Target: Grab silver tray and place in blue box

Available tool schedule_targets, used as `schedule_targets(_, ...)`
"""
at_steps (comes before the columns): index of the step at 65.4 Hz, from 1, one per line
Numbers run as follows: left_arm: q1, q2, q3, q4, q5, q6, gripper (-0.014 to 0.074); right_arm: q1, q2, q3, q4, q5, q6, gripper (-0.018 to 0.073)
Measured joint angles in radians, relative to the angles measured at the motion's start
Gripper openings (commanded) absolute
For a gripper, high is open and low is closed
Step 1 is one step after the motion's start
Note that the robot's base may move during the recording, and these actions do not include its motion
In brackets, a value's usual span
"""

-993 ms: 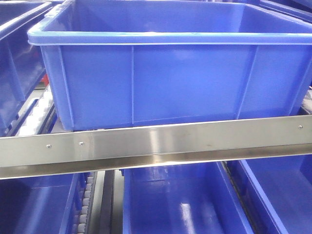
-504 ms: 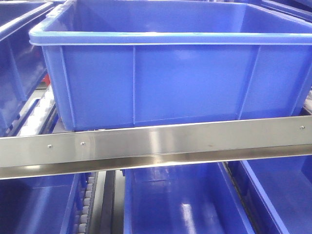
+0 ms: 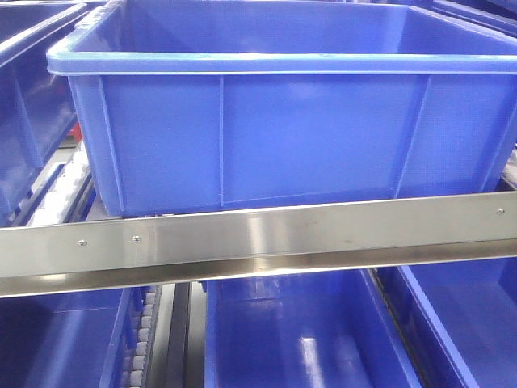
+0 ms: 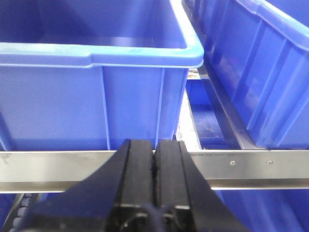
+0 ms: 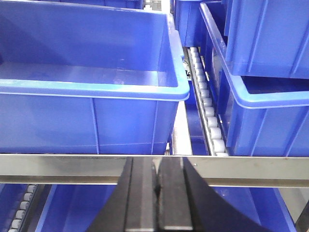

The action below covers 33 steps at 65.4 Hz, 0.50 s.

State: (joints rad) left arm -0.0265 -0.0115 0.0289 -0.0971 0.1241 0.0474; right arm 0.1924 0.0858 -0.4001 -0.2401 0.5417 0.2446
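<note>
- The blue box [image 3: 283, 121] sat on the upper level of a rack, its near wall just behind a steel rail [image 3: 258, 242] that ran across the front — a lip that presumably kept bins from sliding off the shelf.
- No silver tray showed in any view. As much of the box's inside as the right wrist camera caught looked bare, though the near part of the floor was hidden behind the wall; whether the tray lay there or somewhere out of frame could not be told.
- The left gripper [image 4: 154, 147] had its two black fingers pressed together with nothing between them, held low before the rail and pointed at the box wall.
- The right gripper [image 5: 155, 169] was likewise closed and empty, only a thin seam between its fingers, also level with the rail.
- Roller tracks [image 5: 205, 104] ran beside the box, likely so bins could be pushed back and forth along the shelf.
- More blue bins [image 3: 299, 339] stood below and to either side; the one beneath looked empty where visible.
- Both arms being empty fitted either a tray yet to be fetched or one already let go.
</note>
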Motion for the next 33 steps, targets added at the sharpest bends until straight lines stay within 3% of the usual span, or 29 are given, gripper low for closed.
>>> schedule_targets(33, 0.000, 0.000, 0.000, 0.000, 0.000, 0.000, -0.0105, -0.018, 0.000, 0.015, 0.000, -0.039, 0.000, 0.0056)
